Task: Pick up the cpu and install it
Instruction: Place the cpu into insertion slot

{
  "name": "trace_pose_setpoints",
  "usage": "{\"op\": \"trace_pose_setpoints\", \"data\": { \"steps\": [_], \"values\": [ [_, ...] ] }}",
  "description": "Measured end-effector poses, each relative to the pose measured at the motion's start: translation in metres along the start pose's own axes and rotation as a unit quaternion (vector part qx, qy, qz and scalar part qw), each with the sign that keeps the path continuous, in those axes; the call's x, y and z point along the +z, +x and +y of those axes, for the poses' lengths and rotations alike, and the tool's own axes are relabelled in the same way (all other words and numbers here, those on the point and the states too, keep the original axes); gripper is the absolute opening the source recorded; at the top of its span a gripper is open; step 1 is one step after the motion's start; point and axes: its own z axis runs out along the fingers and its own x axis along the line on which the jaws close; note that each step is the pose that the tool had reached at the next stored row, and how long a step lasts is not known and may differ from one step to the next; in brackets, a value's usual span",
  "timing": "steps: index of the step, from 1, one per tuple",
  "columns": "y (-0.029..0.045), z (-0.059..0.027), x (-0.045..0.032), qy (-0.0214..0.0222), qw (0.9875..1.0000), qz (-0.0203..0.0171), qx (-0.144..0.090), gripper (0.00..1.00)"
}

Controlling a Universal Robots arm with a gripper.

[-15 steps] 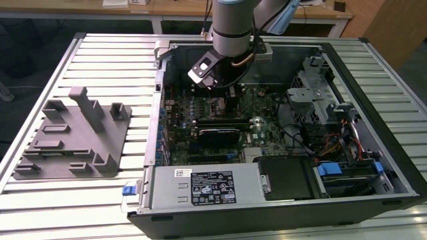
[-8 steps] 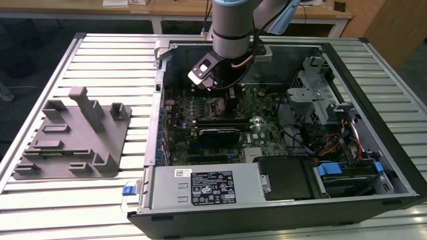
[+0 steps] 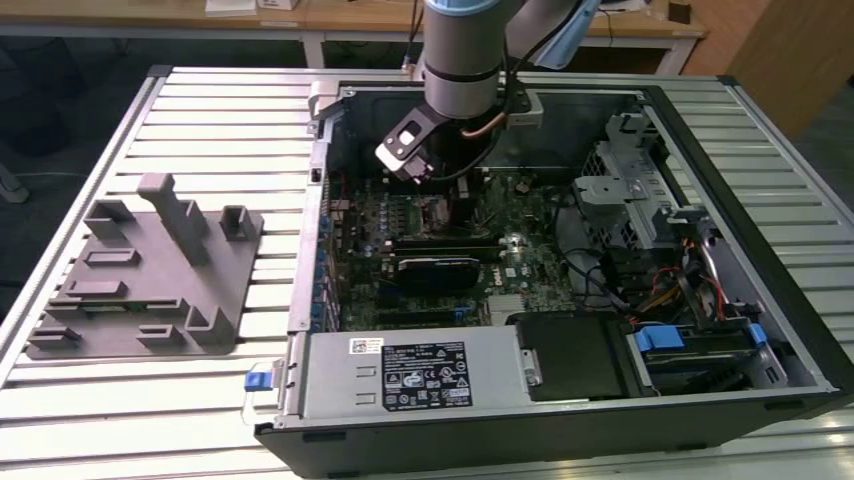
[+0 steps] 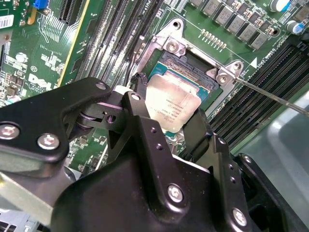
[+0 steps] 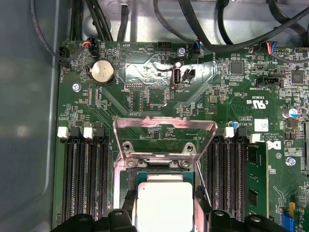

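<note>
The cpu [image 4: 174, 104] is a flat square chip with a silvery-white metal top and a greenish rim. It lies over the open socket [image 4: 187, 65] on the motherboard [image 5: 159, 92]; seating cannot be confirmed. The load plate [image 5: 164, 128] stands raised. Memory slots [image 5: 87, 179] flank the socket closely. The claw [image 4: 168, 111] is closed to chip width, with its black fingers [image 4: 195, 128] gripping two opposite cpu edges.

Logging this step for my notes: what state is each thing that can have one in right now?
Silvery square cpu: clamped by two opposite edges.
Black gripper: shut on the cpu.
Shiny metal socket load plate: swung open.
Black computer case: side panel off, interior exposed.
</note>
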Motion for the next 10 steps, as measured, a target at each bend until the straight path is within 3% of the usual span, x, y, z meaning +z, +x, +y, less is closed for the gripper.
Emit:
{"op": "trace_pose_setpoints", "data": {
  "steps": [10],
  "values": [
    [0.0004,-0.0016,0.0011,0.0,1.0,0.0001,0.0,0.55]
  ]
}}
